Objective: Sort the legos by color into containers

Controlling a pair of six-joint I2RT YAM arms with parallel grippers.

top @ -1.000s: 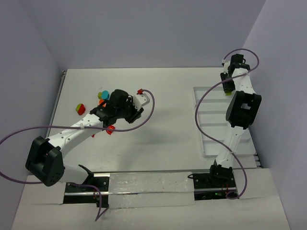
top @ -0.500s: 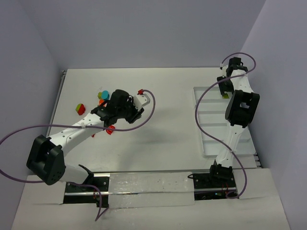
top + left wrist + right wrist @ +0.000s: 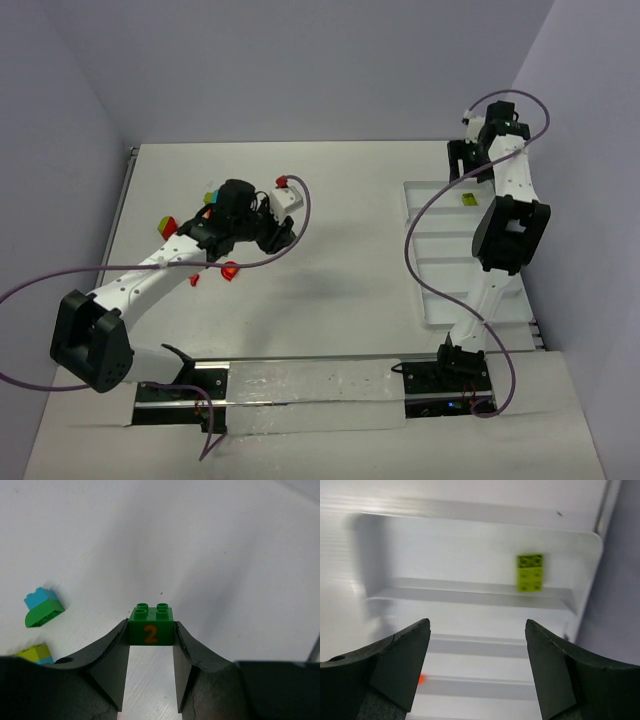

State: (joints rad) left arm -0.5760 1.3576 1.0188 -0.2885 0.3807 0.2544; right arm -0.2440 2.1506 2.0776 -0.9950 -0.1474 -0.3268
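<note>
My left gripper [image 3: 150, 630] is shut on a dark green lego [image 3: 150, 627] with an orange "2", held well above the table; in the top view this gripper [image 3: 272, 232] is left of centre. My right gripper [image 3: 477, 625] is open and empty, and hovers over the far end of the white tray [image 3: 470, 594], also seen in the top view [image 3: 467, 168]. A lime lego [image 3: 530, 572] lies in the tray's farthest compartment and shows in the top view [image 3: 467, 198].
Loose legos lie at the left: a teal-on-green one [image 3: 42, 607], a lime-and-teal one [image 3: 35, 654], a red-and-lime one [image 3: 166, 224], and two red ones [image 3: 229, 270] near the left arm. A small orange spot [image 3: 421, 679] shows in a nearer compartment. The tray [image 3: 440, 300] lies along the right.
My left gripper has barely moved. My right gripper has drawn back beyond the tray's far end, and the lime lego now lies uncovered in its compartment.
</note>
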